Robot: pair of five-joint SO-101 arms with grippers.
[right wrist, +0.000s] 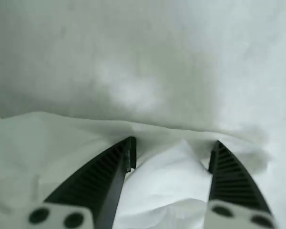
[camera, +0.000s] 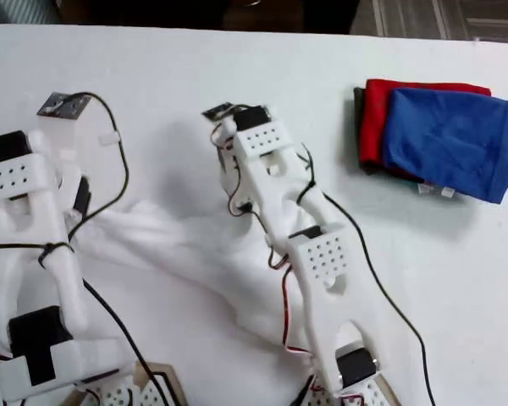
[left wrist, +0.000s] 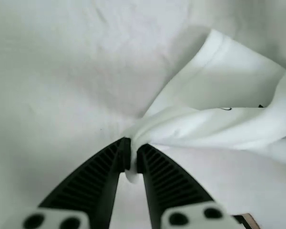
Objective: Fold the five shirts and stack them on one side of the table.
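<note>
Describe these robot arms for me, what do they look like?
The left arm and right arm are chunky white plastic with dotted panels, black motor blocks and thin black and red wires. The left tool and right tool each have two black, ribbed, pointed fingers.

Bright, even light from above; the table almost glares, and soft shadows lie under the shirt folds.

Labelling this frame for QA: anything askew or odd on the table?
The white shirt lies bunched, not flat, with a fold pinched in the left gripper. The blue shirt sits offset on the red shirt below it, so their edges don't line up.
</note>
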